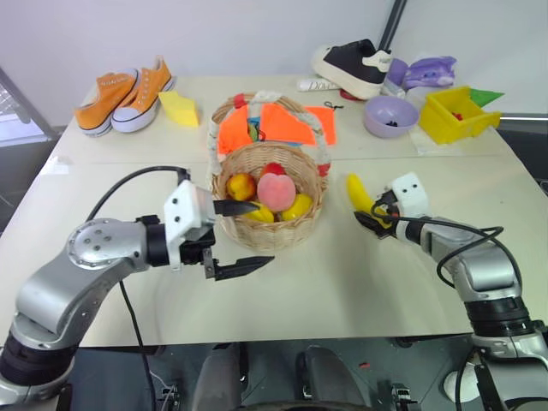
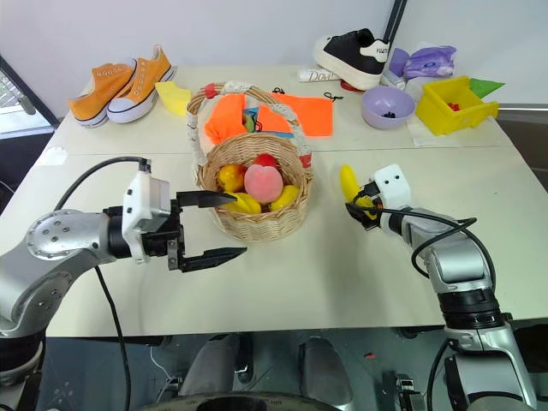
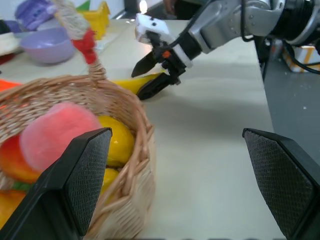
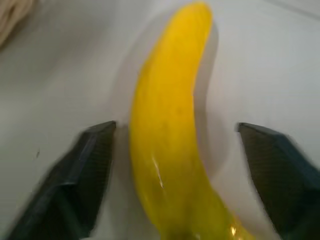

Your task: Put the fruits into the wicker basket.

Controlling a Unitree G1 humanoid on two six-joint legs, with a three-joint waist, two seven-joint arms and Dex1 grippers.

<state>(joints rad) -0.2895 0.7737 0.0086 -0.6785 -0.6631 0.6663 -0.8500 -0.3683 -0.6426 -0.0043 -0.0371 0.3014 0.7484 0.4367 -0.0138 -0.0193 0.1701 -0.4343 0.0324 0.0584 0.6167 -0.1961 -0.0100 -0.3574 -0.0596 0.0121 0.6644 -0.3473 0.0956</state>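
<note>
Surface: pale table [image 1: 282, 282], white wall behind.
Head views, wicker basket [image 1: 270, 229]: centre of table; peach [image 1: 276, 192] inside among small red-yellow fruits.
Head views, banana [image 1: 358, 195]: flat on table, right of basket, apart from it.
Head views, left gripper [image 1: 243, 237]: fingers spread wide, empty, just beside basket's near-left wall.
Head views, right gripper [image 1: 377, 218]: at banana's near end.
Left wrist view: peach [image 3: 57, 135] within basket rim; banana [image 3: 134, 83] beyond, right gripper [image 3: 150, 77] at it.
Right wrist view: banana [image 4: 172, 135] between parted fingers [image 4: 85, 175], gaps visible both sides, not clamped.
</note>
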